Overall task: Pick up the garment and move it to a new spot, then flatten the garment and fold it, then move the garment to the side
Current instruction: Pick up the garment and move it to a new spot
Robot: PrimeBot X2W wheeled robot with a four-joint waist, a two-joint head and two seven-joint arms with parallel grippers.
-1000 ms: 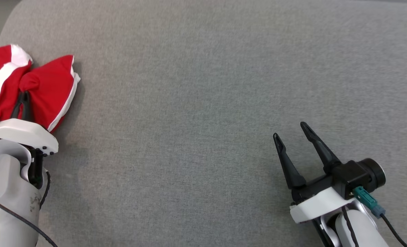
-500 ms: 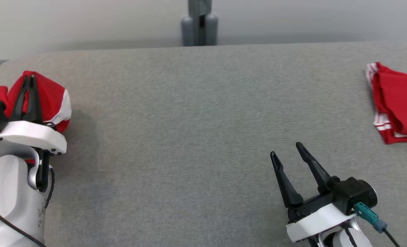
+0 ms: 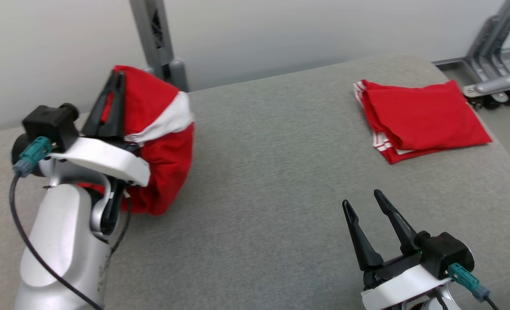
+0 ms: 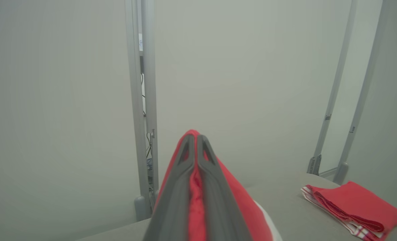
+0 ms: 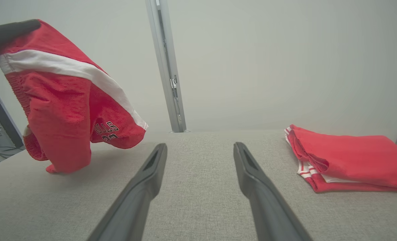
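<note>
The garment (image 3: 164, 142) is a red pair of shorts with a white stripe and dark lettering, hanging bunched from my left gripper (image 3: 118, 79), which is shut on its top fold. It is lifted above the left side of the grey padded table (image 3: 263, 181), its lowest part near or on the surface. In the left wrist view the shut fingers (image 4: 171, 187) pinch red cloth (image 4: 195, 201). In the right wrist view the garment (image 5: 61, 110) hangs at the upper left. My right gripper (image 3: 362, 202) stands open low over the table's near right, nothing between its fingers (image 5: 141, 187).
A second red garment (image 3: 422, 118) lies folded at the table's far right, seen too in the right wrist view as a folded red garment (image 5: 349, 160). Grey metal stand posts (image 3: 156, 38) rise behind the table, and a wheeled frame base (image 3: 496, 82) sits at the far right.
The head camera has tilted up and turned, bringing the back wall and the folded garment into view. My left gripper has lifted the garment off the table and carried it rightward. The right gripper stays open.
</note>
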